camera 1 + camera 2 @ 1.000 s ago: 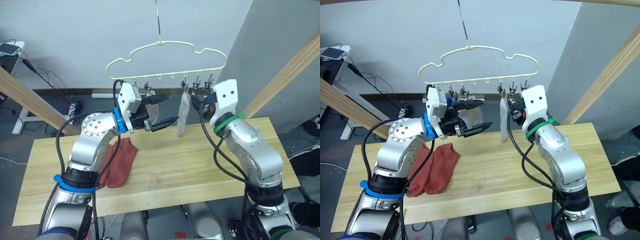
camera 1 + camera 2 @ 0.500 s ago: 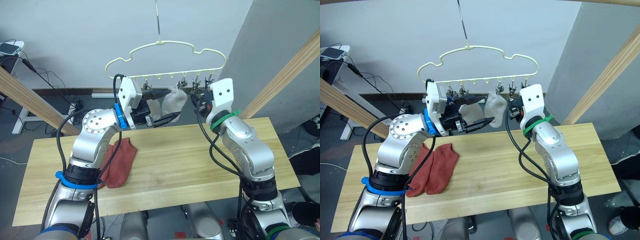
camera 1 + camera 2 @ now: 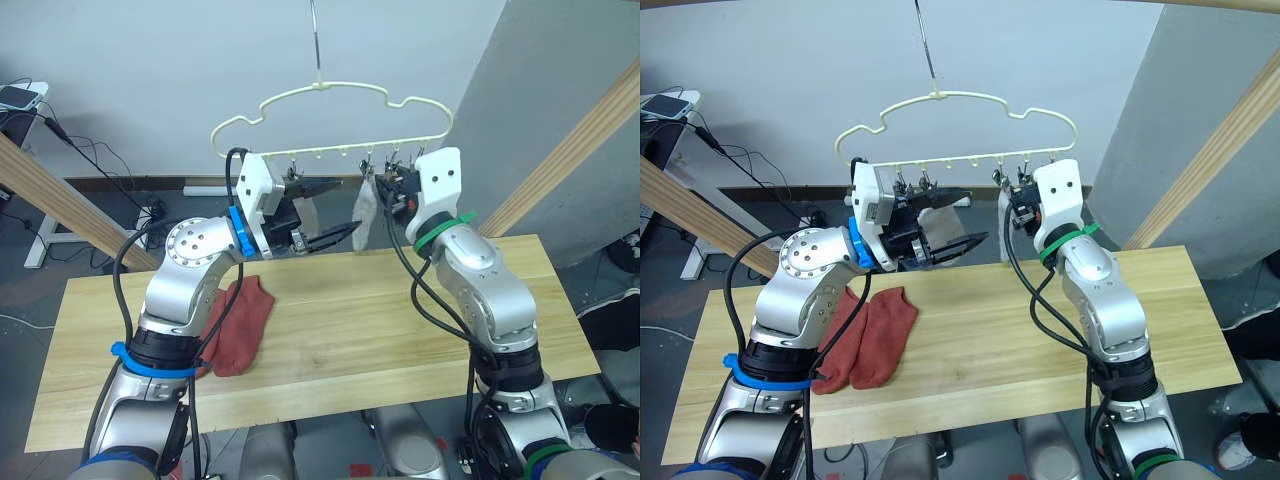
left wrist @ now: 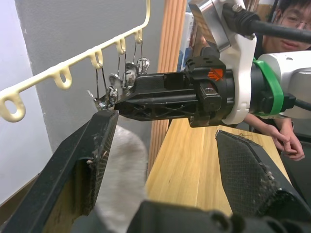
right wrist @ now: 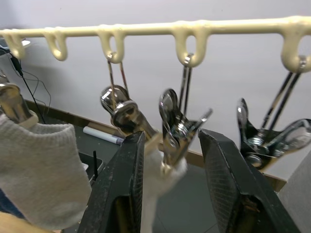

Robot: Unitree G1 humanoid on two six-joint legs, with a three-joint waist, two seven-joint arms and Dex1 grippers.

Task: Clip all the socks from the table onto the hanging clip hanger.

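Lying on table (image 3: 400, 330): rust-red socks (image 3: 238, 325) | behind: grey wall (image 3: 150, 70)

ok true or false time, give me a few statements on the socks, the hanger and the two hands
1. Two rust-red socks lie on the table. True.
2. The left hand is shut on a blue sock. False: its fingers are apart, with a light grey sock beside one finger.
3. The right hand is up at the metal clips of the clip hanger. True.
4. The clip hanger lies flat on the table. False: it hangs by its hook above it.
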